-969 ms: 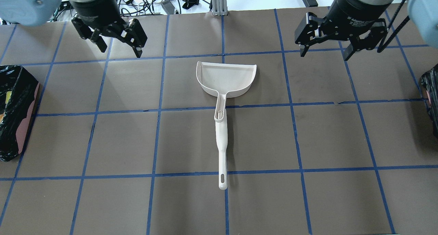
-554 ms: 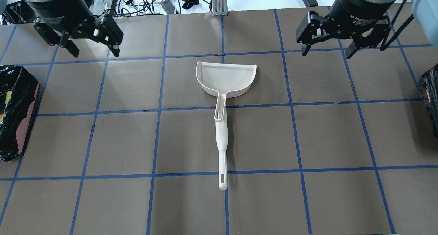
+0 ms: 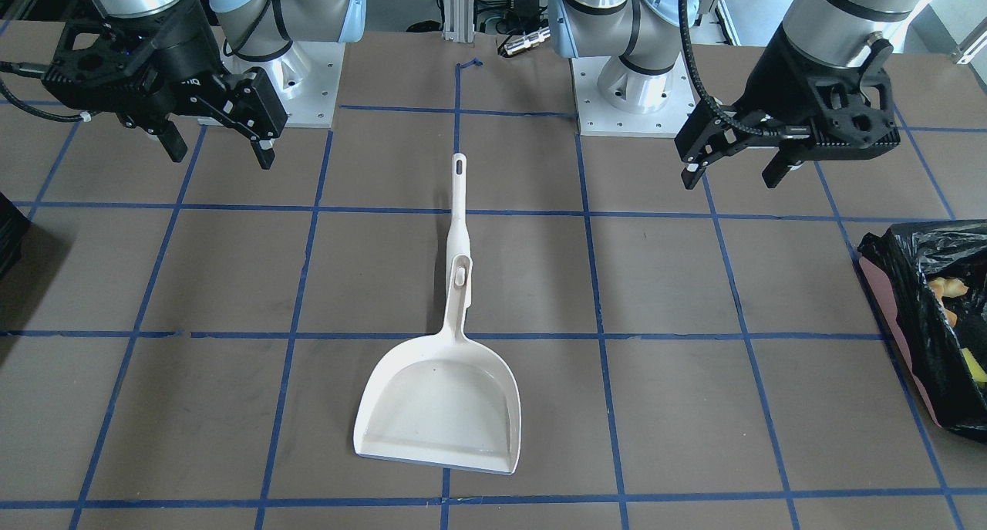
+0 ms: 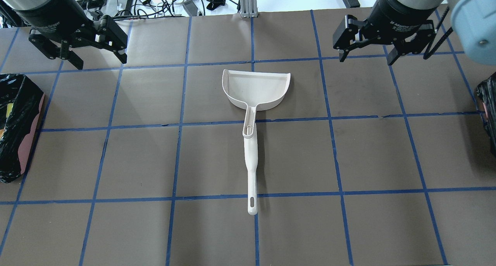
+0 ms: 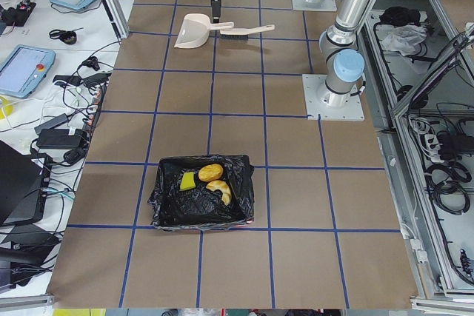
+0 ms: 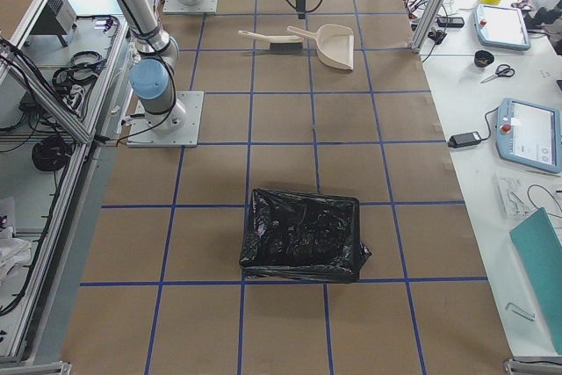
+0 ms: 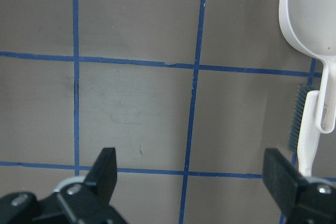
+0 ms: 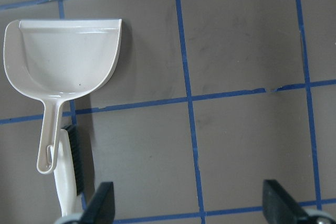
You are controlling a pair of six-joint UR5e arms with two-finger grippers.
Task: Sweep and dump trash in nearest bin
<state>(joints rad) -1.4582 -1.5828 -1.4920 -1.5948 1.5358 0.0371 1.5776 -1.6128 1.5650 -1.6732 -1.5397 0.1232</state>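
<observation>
My left pincer (image 4: 100, 60) and right pincer (image 4: 366, 60) both hang wide open, empty, well clear of the dustpan (image 4: 255, 88) on the table (image 4: 135, 161). All the trash (image 5: 210, 174) sits in the bin (image 5: 167, 205) at my left end, so the main risk is probably a low swing knocking that dustpan around.

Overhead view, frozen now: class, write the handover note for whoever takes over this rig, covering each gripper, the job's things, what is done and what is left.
Left gripper: fingers open, holding nothing, raised over the table's far left.
Right gripper: fingers open, holding nothing, raised over the far right.
Dustpan: lies mid-table, nothing in its pan, with the brush lying along its handle.
Trash: three pieces lie in the bin at the robot's left end.
Done: sweeping and dumping, it seems.
Left: probably only parking the arms.
</observation>
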